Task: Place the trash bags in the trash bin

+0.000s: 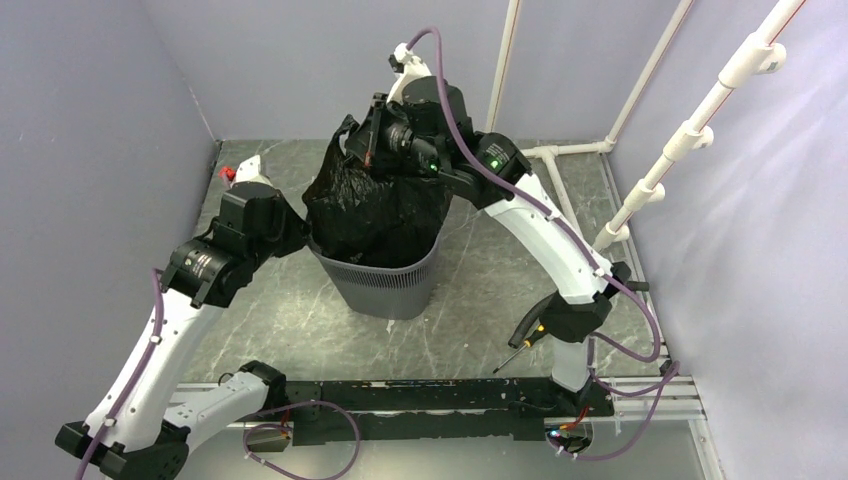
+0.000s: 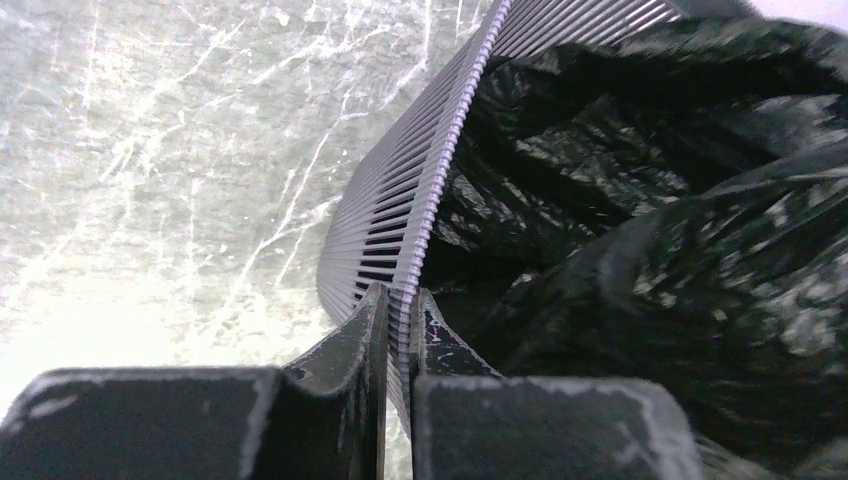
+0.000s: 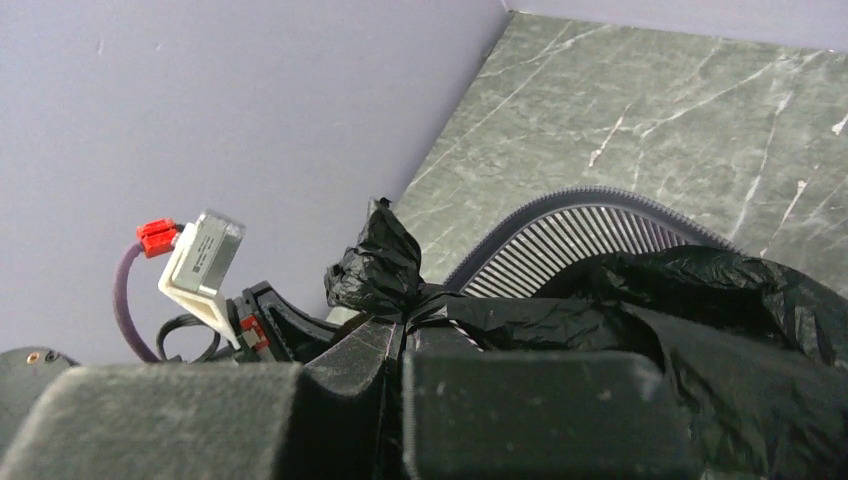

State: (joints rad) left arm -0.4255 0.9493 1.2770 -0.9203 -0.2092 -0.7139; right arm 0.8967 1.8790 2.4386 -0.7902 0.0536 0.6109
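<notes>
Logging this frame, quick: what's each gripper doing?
Left gripper: closed on the trash bin rim.
Right gripper: closed on the trash bag.

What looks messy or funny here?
The trash bag is only partly in the trash bin. It puffs up high above the rim, with a bunched end pinched by the right gripper. The left gripper clamps the bin's rim. A small tool lies loose on the table.

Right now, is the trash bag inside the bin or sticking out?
Partly in: the trash bag sits in the trash bin and bulges above its rim, a corner pinched in the right tool.
</notes>
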